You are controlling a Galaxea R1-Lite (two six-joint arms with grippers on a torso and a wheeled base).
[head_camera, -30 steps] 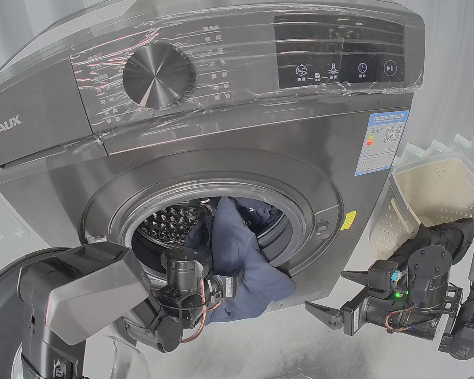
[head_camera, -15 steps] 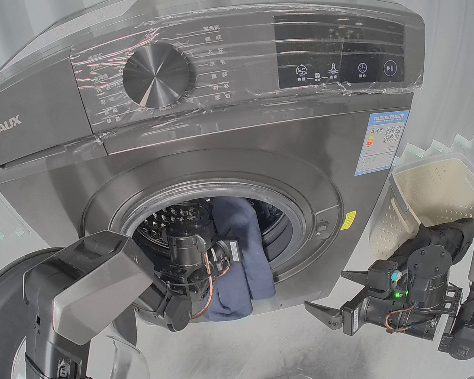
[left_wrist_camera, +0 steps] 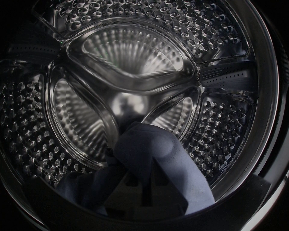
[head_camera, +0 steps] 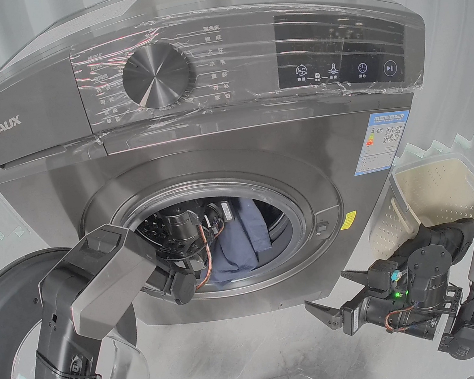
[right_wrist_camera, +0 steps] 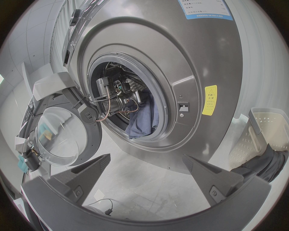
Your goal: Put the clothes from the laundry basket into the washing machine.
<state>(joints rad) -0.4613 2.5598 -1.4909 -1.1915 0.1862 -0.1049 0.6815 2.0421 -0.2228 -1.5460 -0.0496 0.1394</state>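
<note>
The left gripper [head_camera: 225, 211] is inside the round opening of the washing machine [head_camera: 243, 151], centre-left in the head view. Its fingers are closed on a fold of the navy garment [head_camera: 239, 245], which bunches over them at the bottom centre of the left wrist view. From there the cloth's long axis runs down and back out toward the opening. Its tail lies over the lower lip of the rim, so the garment is in the mouth but not wholly in the drum [left_wrist_camera: 129, 60]. The drum beyond the cloth is bare metal, so a push deeper looks unobstructed. The trailing hem on the lip is what could snag or slip back out.

The right gripper [head_camera: 328, 290] hangs low at the lower right, fingers [right_wrist_camera: 90, 171] spread wide and holding nothing. It is the arm nearer the laundry basket [head_camera: 436, 162], which leans at the right edge just beside the machine. A dark bundle [right_wrist_camera: 271, 162] sits at the basket's lower edge; I cannot tell if it is clothing. The open door [head_camera: 0, 325] stands at the lower left.
</note>
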